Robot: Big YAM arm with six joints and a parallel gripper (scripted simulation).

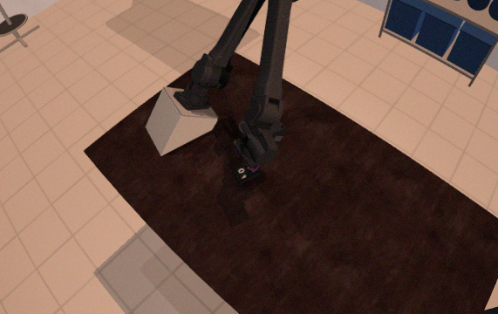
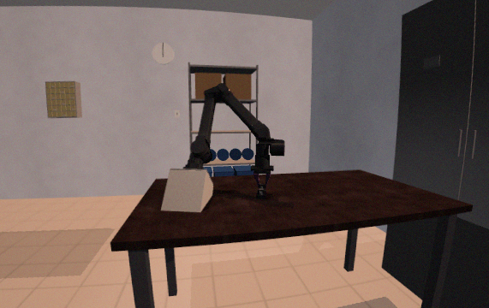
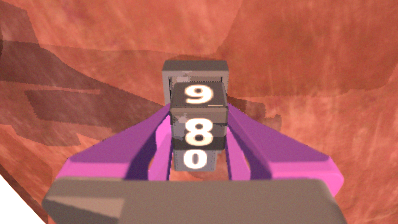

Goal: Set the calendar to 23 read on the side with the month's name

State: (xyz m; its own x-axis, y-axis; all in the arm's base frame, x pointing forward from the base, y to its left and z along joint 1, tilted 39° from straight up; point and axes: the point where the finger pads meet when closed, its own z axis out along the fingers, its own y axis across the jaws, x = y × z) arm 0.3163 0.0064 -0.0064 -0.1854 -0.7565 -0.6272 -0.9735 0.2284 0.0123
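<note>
In the wrist view my gripper (image 3: 198, 111) has its purple fingers shut on the sides of the near dark cube (image 3: 198, 141). This cube shows an 8 on top and a 0 on the face toward me. The second cube (image 3: 199, 94) stands right behind it, with a 9 on top, inside the small grey tray (image 3: 196, 68). I cannot tell whether the held cube rests on the tray floor or hangs just above it. From above, the calendar (image 1: 246, 174) is a small dark block under the gripper (image 1: 253, 167) near the table's middle. The side view shows the gripper (image 2: 262, 191) pointing straight down at the table top.
A beige wedge-shaped block (image 1: 179, 124) carries the arm's base to the left of the calendar, and it also shows in the side view (image 2: 187, 191). The dark wooden table (image 2: 291, 205) stretches wide to the right and front. A shelf (image 2: 223, 120) stands behind, off the table.
</note>
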